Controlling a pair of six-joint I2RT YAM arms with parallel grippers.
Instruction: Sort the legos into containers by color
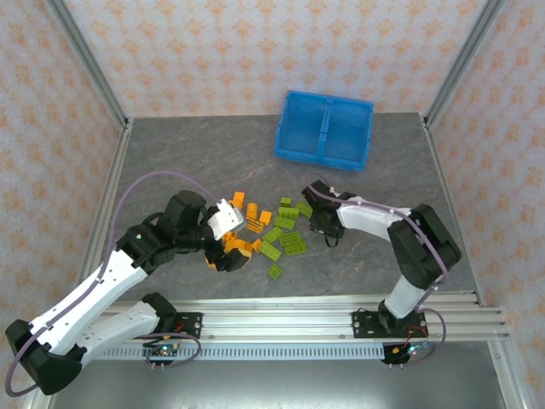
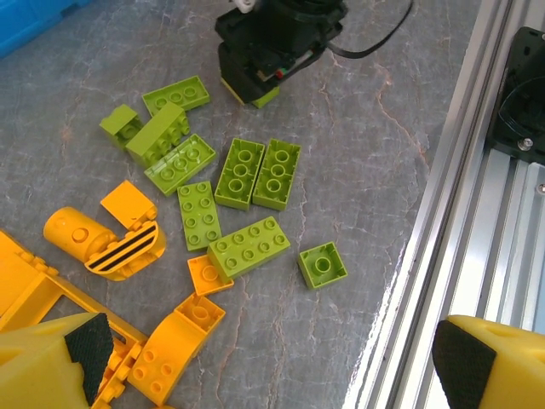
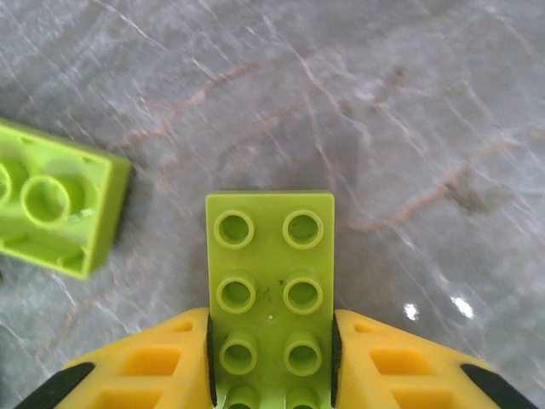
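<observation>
Orange and lime green legos (image 1: 274, 230) lie scattered mid-table between the arms. My right gripper (image 3: 271, 362) is shut on a lime green studded plate (image 3: 270, 264), its pads against the plate's long sides, low over the table. Another green brick (image 3: 55, 206) lies just left of it. In the top view the right gripper (image 1: 324, 226) sits at the right edge of the pile. My left gripper (image 2: 272, 375) stands wide open above bare table, with orange pieces (image 2: 174, 345) by its left finger (image 2: 43, 366) and a small green brick (image 2: 322, 265) ahead. The blue bin (image 1: 324, 129) stands at the back.
The aluminium rail (image 2: 477, 213) along the near table edge runs close to my left gripper's right finger. Green plates (image 2: 255, 173) cluster in the middle and orange window-frame pieces (image 2: 34, 281) to the left. Patterned walls and metal posts enclose the table.
</observation>
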